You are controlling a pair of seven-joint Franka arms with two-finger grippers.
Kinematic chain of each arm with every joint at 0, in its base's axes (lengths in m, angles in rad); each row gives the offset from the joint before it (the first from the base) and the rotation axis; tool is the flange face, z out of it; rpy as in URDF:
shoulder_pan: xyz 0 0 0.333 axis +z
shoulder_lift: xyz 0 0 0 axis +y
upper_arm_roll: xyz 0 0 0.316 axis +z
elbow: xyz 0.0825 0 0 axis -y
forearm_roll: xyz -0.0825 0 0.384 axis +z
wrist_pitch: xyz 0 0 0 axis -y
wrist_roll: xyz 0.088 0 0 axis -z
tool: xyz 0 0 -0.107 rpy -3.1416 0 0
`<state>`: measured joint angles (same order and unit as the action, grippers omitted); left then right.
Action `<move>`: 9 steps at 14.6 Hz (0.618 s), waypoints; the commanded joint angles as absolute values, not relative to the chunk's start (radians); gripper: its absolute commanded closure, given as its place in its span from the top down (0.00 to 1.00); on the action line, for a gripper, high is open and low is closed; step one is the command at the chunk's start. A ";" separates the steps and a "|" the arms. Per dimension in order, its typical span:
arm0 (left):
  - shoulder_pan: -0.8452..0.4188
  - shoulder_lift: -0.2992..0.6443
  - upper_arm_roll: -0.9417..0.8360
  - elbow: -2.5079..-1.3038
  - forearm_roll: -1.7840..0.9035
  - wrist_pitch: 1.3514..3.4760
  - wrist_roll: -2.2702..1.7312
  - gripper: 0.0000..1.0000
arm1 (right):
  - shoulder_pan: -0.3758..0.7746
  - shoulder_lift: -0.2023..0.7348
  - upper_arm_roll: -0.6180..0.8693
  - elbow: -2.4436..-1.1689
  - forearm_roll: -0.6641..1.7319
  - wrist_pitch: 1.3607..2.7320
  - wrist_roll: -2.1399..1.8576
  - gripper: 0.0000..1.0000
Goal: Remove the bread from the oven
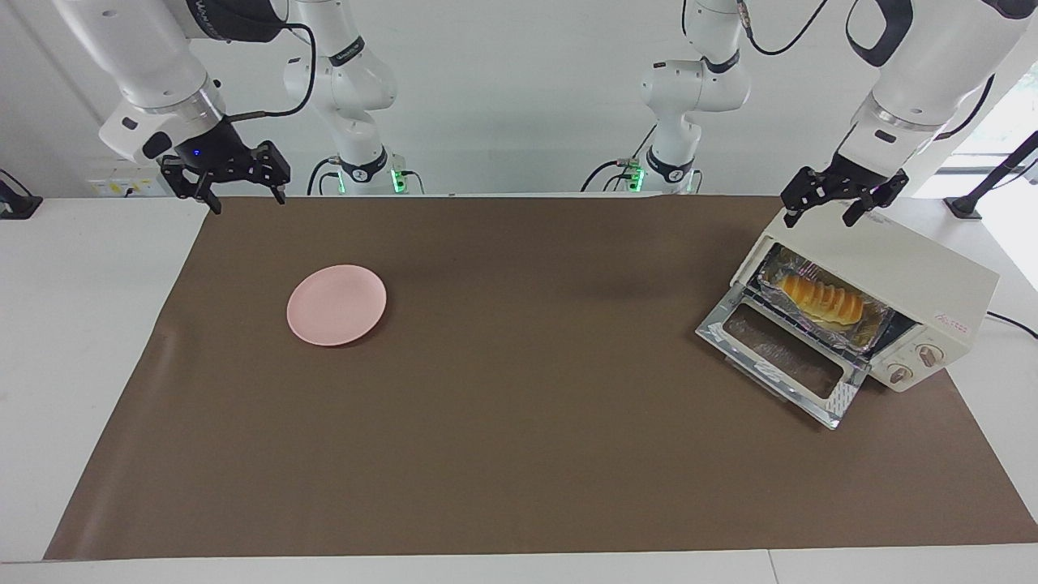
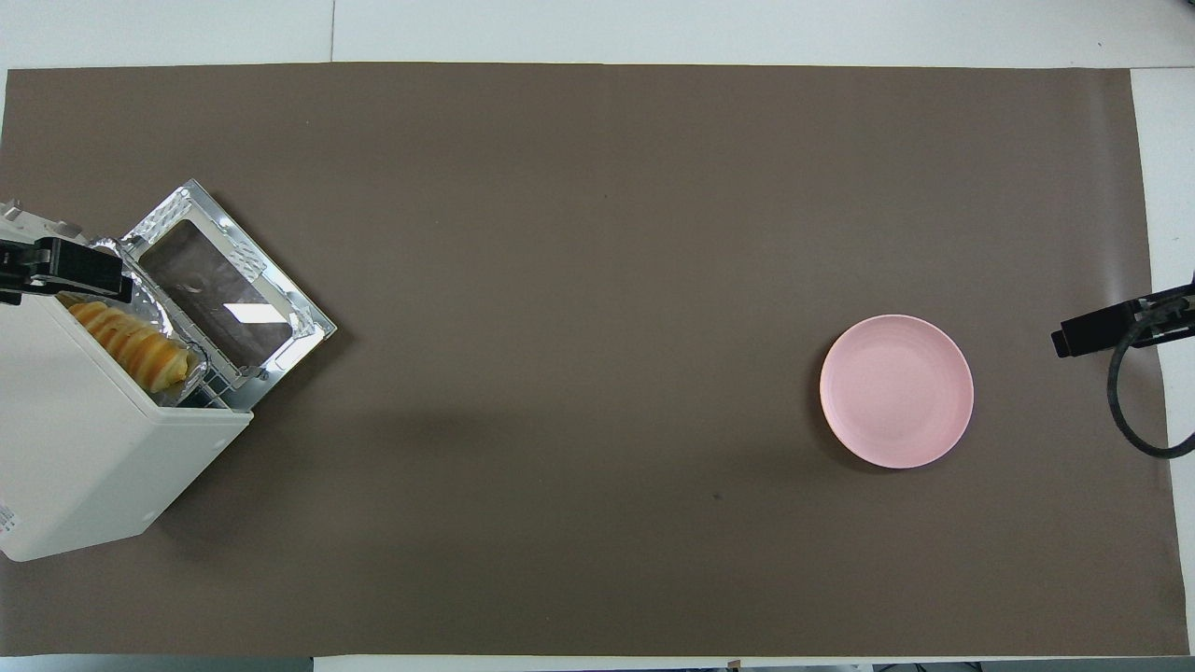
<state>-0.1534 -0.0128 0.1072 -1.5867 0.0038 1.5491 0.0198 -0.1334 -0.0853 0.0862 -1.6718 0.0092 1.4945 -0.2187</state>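
The bread (image 1: 821, 299) lies inside the oven (image 1: 916, 284), on a crinkled foil tray (image 1: 868, 318) that sits on the rack, at the left arm's end of the table. The oven door (image 1: 782, 359) is already folded down flat on the brown mat (image 1: 519, 454), so the mouth stands open. The loaf looks light and soft, likely to dent or tear along its ridged segments if squeezed hard; a gentle pinch across its width near the middle seems the safest hold. The foil under it is thin and may lift or slide along with the loaf.

The left gripper (image 1: 843, 203) hovers high above the oven's mouth, jaws spread and holding nothing. The right gripper (image 1: 225, 177) waits over the mat's edge at the right arm's end, also spread and empty.

A pink plate (image 1: 336, 305) rests on the mat toward the right arm's end, well apart from the oven. What crowds the reach is the oven's roof above the loaf, the tray's raised foil walls around it, and the lowered door in front of the mouth
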 commanded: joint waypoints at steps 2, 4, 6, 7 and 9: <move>-0.156 -0.005 0.115 -1.580 -0.009 1.562 0.028 1.00 | -0.147 -0.103 0.097 -1.684 -0.009 1.491 -0.238 1.00; -0.158 -0.005 0.115 -1.580 -0.009 1.572 0.026 1.00 | -0.147 -0.103 0.097 -1.684 -0.009 1.491 -0.238 1.00; -0.153 0.000 0.117 -1.578 -0.015 1.580 0.018 1.00 | -0.147 -0.103 0.097 -1.684 -0.008 1.491 -0.238 1.00; -0.150 0.006 0.120 -1.575 -0.018 1.580 -0.007 1.00 | -0.149 -0.103 0.097 -1.684 -0.009 1.491 -0.238 1.00; -0.152 0.052 0.118 -1.548 -0.024 1.600 -0.195 1.00 | -0.147 -0.103 0.097 -1.684 -0.008 1.491 -0.238 1.00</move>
